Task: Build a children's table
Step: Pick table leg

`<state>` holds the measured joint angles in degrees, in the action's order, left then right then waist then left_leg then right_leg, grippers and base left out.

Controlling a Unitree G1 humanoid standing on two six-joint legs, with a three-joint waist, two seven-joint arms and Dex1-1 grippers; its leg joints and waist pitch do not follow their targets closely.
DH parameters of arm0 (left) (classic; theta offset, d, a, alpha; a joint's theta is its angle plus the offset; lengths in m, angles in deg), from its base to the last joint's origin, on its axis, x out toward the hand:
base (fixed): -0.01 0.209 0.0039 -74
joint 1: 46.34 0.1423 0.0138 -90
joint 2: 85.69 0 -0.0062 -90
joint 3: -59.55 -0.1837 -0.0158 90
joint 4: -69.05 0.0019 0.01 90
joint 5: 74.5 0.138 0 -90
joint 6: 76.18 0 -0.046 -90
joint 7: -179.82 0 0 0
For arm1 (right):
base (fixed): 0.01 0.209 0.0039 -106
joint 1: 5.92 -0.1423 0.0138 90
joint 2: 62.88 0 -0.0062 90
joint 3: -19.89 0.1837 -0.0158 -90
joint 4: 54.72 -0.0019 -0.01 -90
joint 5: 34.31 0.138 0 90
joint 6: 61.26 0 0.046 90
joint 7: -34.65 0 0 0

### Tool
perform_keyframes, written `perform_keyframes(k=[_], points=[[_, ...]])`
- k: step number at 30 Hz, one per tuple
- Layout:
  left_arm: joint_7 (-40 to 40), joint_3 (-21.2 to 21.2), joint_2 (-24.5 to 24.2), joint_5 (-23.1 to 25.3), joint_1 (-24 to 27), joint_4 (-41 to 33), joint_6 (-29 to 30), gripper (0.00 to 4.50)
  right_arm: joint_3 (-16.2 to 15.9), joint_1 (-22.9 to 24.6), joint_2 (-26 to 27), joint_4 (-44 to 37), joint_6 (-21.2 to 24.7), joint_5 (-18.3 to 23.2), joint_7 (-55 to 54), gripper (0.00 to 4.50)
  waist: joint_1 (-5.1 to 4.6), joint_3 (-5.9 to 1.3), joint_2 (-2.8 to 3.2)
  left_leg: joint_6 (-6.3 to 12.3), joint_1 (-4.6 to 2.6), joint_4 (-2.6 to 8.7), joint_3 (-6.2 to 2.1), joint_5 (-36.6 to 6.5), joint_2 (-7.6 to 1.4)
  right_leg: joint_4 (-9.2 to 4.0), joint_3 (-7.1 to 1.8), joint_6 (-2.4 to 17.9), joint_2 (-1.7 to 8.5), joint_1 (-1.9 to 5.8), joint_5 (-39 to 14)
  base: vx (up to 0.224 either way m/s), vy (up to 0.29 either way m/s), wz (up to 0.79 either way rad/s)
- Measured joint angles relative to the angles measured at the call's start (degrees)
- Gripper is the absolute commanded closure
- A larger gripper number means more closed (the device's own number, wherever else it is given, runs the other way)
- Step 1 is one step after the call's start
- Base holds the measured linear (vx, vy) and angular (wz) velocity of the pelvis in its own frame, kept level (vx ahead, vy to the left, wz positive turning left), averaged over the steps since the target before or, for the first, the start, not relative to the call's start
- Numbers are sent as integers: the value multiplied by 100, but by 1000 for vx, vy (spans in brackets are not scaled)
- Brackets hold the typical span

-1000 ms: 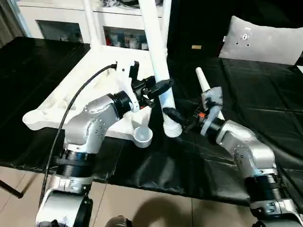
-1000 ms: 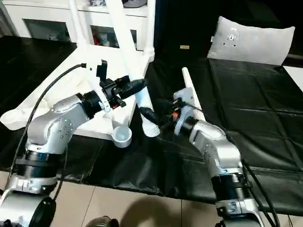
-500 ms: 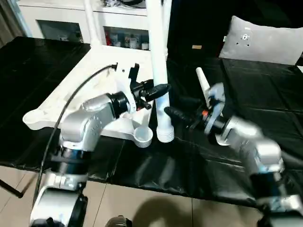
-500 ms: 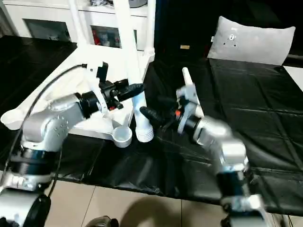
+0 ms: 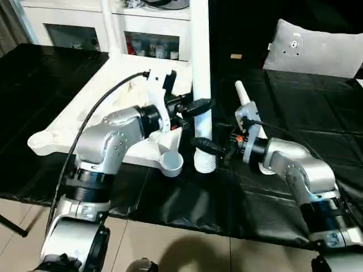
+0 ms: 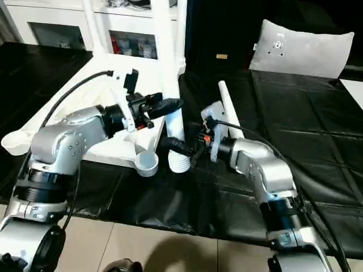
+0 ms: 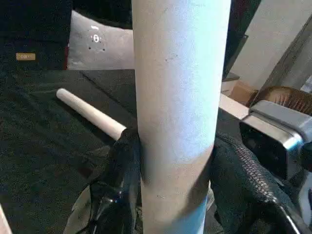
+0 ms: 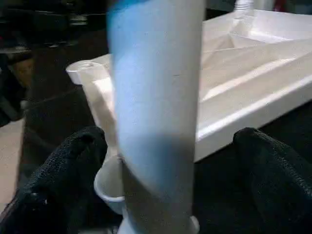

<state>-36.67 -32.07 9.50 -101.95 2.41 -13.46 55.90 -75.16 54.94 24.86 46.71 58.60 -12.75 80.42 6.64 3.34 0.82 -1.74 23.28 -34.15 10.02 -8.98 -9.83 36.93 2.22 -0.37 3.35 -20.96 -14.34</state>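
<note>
The children's table's white tabletop [image 5: 108, 99] lies upside down on the black cloth, with an empty round corner socket [image 5: 171, 163] at its near corner. My left gripper [image 5: 199, 109] is shut on a white leg [image 5: 201, 62] and holds it upright, gripped from both sides in the left wrist view [image 7: 178, 97]. Its flared end [image 5: 205, 162] hangs a little above the cloth, just right of that socket. My right gripper [image 5: 209, 148] stands open around the leg's lower part, its fingers [image 8: 63, 170] apart from the tube. Another loose leg [image 5: 244, 101] lies behind it. Fitted legs [image 6: 91, 22] rise at the far corners.
A white cabinet with glass doors [image 5: 74, 31] stands behind the table. A grey cushion [image 5: 317, 48] lies at the back right. Black cloth [image 5: 306, 107] covers the table to the right. The front edge drops to tiled floor [image 5: 181, 243]. A black cable [image 5: 91, 122] arcs over my left arm.
The held leg has swung from leaning to upright, its flared end staying by the socket. My right gripper stayed close and opened wider around the leg's lower part.
</note>
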Motion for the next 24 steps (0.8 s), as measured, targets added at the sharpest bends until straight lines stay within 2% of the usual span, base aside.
perform_keyframes(k=[5,7,9,14,17,18,20,22,24], points=[[8,-19,4,0,1,-227,40,271,-133,9,155,0,30,-94,-158,63,-2,0,0,0,1,0,0,0,0,-1,0,0,0,-1,0,0,0,0],[7,-47,4,1,1,-262,46,271,-181,8,178,0,117,-102,-163,63,6,0,0,0,1,0,0,0,0,-1,0,0,0,0,0,0,0,0],[-3,-53,-11,6,1,-263,49,271,-223,8,177,0,189,-126,-167,83,5,0,0,0,0,0,0,0,0,-1,0,0,0,1,0,0,0,0],[-38,-118,-67,30,1,-263,43,271,-272,9,141,0,333,-204,-191,134,2,0,0,0,1,0,0,0,0,0,0,0,0,0,0,0,0,0],[-74,-173,-104,79,1,-266,29,271,-311,9,117,0,359,-223,-208,149,-1,1,-1,0,1,0,0,0,0,-1,0,0,0,0,0,0,0,0],[-77,-180,-105,89,1,-267,25,271,-313,9,117,0,371,-222,-206,168,0,1,-1,0,1,0,0,0,0,-1,0,0,0,0,0,0,0,0],[-77,-193,-108,95,1,-268,18,271,-322,9,119,0,376,-219,-197,168,1,1,-1,0,1,0,0,0,0,-1,0,0,0,0,0,0,0,0],[-77,-204,-111,97,1,-275,18,271,-322,9,121,0,386,-213,-173,204,1,1,-2,0,1,0,0,0,0,0,0,0,0,0,0,0,0,0],[-76,-207,-110,98,1,-279,18,271,-324,9,131,0,402,-197,-151,209,0,2,-3,0,0,0,0,0,0,0,0,0,0,0,0,0,0,0]])
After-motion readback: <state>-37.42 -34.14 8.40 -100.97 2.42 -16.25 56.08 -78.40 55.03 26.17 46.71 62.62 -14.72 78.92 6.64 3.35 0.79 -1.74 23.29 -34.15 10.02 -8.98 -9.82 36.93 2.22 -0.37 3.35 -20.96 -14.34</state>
